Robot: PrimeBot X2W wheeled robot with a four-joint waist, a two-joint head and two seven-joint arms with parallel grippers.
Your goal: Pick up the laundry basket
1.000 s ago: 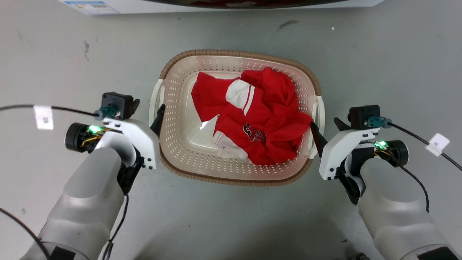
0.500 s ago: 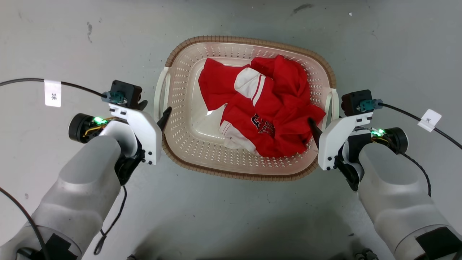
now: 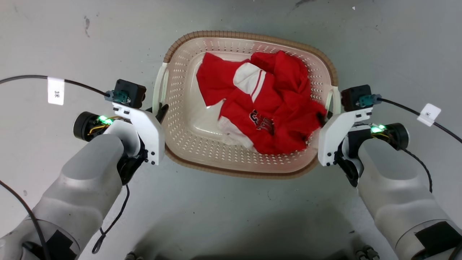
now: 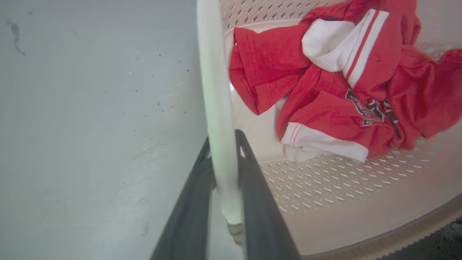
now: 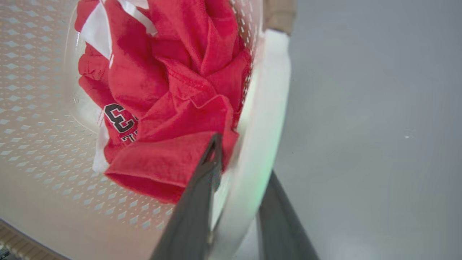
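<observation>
A lab, likely — scuffed grey floor [image 3: 231, 213] (tagged cables [image 3: 56, 83]).

Grey floor [image 3: 231, 216], smooth and matte, scuffed in places: dark streak [image 3: 86, 26] at far left, dark smudge [image 3: 301, 3] at the top edge, a few small specks. Laundry basket [image 3: 249, 172] over the middle of it; underside hidden, possibly resting on the floor, can't tell. Soft shadow along its near side.

My left gripper [image 4: 223, 137] clamps the laundry basket [image 4: 325, 180] by its white handle [image 4: 214, 72]; crumpled red-white jersey [image 4: 325, 90] inside the basket, grey floor [image 4: 90, 126] outside it.
</observation>
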